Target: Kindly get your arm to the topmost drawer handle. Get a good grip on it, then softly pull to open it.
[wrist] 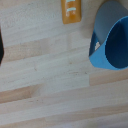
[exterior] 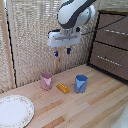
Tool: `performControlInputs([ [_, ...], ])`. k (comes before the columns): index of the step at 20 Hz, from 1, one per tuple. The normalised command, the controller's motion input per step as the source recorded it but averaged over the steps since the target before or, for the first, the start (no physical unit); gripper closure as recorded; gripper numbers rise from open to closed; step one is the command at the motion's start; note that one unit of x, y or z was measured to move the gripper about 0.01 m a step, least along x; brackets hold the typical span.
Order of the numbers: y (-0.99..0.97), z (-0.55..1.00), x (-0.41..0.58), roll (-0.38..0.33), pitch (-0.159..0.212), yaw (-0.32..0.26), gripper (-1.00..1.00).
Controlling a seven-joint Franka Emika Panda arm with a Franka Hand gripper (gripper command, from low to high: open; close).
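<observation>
The topmost drawer handle [exterior: 116,31], a thin silver bar, lies flat across the upper dark brown drawer front of a dresser [exterior: 100,50] at the exterior view's right, with a matching lower handle [exterior: 108,59] on the drawer front beneath it; the arm [exterior: 75,14], glossy white, hangs above the wooden table [exterior: 100,107] and well apart from the dresser, toward the exterior view's left of it; its gripper [exterior: 62,52] points downward with its blue-tipped fingers [exterior: 68,50] spread apart and nothing between them; below it on the table stand a pink cup [exterior: 46,80] and a blue cup [exterior: 81,83], with a small orange block [exterior: 63,88] lying between them; a white plate [exterior: 15,111] sits near the table's front corner at the exterior view's left; a woven screen [exterior: 30,35] backs the scene; the wrist view looks straight down on the pale planks, the orange block and the blue cup.
</observation>
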Motion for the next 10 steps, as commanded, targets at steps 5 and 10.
performControlInputs([
  [5,-0.27,0.4,-0.066,-0.205,-0.069,0.148,-1.0],
  [10,-0.27,0.52,0.0,-0.181,-0.027,0.103,-1.0],
])
